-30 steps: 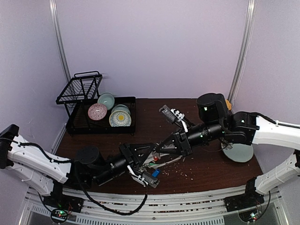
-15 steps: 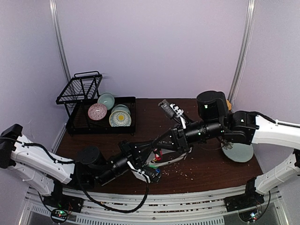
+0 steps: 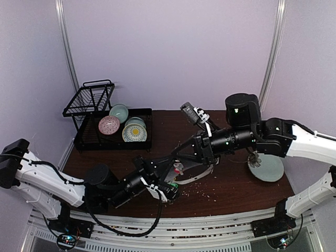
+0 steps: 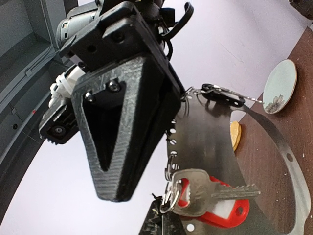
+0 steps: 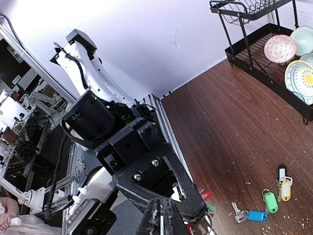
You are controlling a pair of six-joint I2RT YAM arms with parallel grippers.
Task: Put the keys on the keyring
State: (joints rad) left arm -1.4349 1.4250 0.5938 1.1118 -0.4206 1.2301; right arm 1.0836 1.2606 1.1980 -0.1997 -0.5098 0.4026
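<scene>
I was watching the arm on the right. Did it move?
Yes. The right arm's black end effector pulled back rightward, toward the pale round plate on the brown table.

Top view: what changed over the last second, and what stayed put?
The right arm pulled back toward its own side, its gripper trailing away from the left gripper, which slid slightly farther from the table's front edge. The red-tagged key hangs on the keyring at the left gripper. Dish rack, plates and the round plate stayed put.
</scene>
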